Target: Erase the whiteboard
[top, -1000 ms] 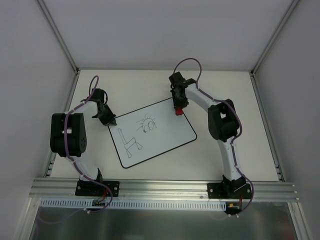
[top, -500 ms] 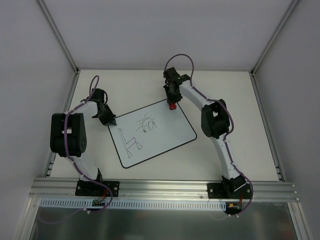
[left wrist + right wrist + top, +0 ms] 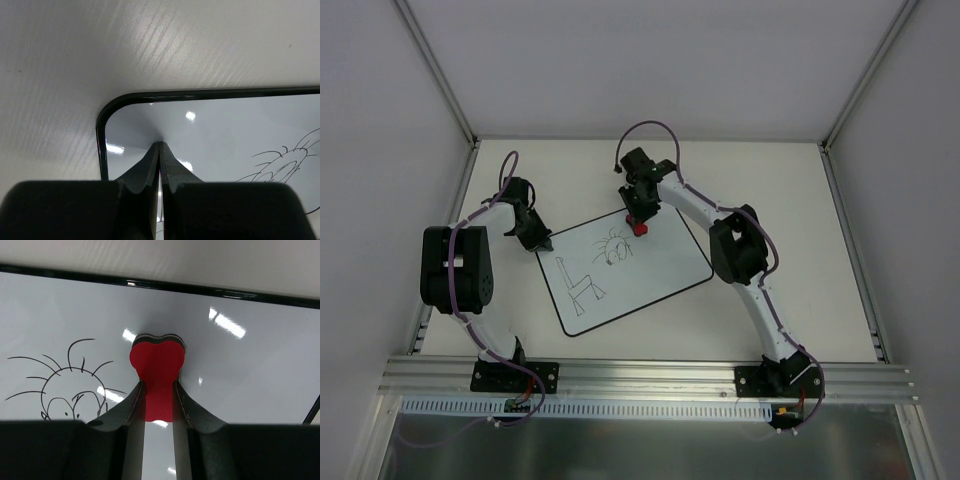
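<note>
Overhead, the whiteboard [image 3: 625, 265] lies skewed on the middle of the pale table [image 3: 770, 190], with bare tabletop on all four sides of its thin black border. The right gripper [image 3: 638, 222] is clamped on a red bone-shaped eraser [image 3: 639, 228], which sits on the board just inside the far edge, beside a spiky-haired face sketch [image 3: 615, 248]. A stick-legged figure [image 3: 582, 285] is drawn nearer the left end, and the right half of the board is blank. The right wrist view shows the eraser [image 3: 157, 375] pinched at its waist, its lobed end on the white surface [image 3: 250, 370], the border running just beyond. The left gripper [image 3: 160, 145] has its fingers pressed together, tips on the board [image 3: 225, 130] just inside a rounded corner
</note>
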